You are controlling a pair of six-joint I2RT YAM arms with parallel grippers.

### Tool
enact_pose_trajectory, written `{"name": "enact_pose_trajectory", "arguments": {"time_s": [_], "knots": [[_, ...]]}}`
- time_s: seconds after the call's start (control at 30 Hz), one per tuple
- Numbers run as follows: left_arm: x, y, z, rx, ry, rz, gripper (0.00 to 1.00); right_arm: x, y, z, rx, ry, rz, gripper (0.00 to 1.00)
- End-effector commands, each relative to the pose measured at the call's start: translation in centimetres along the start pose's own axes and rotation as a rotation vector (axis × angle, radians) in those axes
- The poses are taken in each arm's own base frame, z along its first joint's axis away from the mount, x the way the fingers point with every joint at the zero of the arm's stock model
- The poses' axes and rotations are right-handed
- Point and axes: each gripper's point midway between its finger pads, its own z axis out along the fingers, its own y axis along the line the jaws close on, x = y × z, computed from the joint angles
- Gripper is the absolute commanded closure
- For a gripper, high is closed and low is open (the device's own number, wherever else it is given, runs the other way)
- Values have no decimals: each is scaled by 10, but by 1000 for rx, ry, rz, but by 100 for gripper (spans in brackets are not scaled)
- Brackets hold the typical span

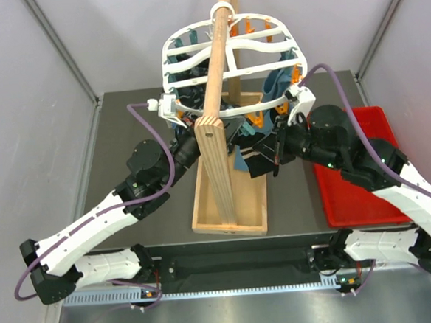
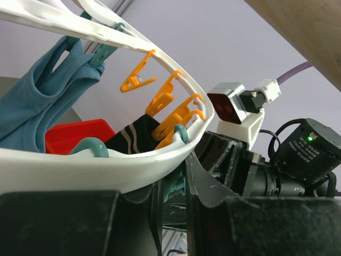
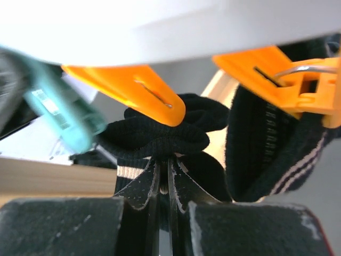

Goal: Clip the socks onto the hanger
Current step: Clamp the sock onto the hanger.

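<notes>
Your right claw (image 3: 166,173) is clenched on the bunched sock (image 3: 154,140); raise its cuff squarely into the teal peg at your left claw. Left claw (image 2: 175,205) is clenched, seemingly squeezing a teal peg (image 2: 173,188); steady the hanger (image 2: 106,168).

A wooden pole (image 1: 217,80) rises from a shallow wooden tray (image 1: 231,218) that stands in the middle of the dark grey bench (image 1: 121,135). A red bin (image 1: 359,177) sits on the bench to the right, apart from the tray. Blue-teal cloths (image 2: 40,106) hang near the pole.
</notes>
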Motion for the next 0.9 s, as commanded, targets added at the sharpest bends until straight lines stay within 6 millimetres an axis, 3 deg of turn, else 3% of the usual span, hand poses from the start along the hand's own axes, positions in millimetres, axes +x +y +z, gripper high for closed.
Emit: {"name": "enact_pose_trajectory", "arguments": {"time_s": [0.0,0.17,0.53,0.87], "knots": [[52,-8,-16,81,236,32,100,-20,-3,-11,57,-77,23,100],[57,-8,-18,87,265,49,100,-25,-6,-13,77,-90,18,100],[63,-7,-15,94,292,84,100,-32,11,-8,17,-76,10,100],[59,-6,-15,85,294,123,100,-23,15,-7,-11,-25,-17,100]]}}
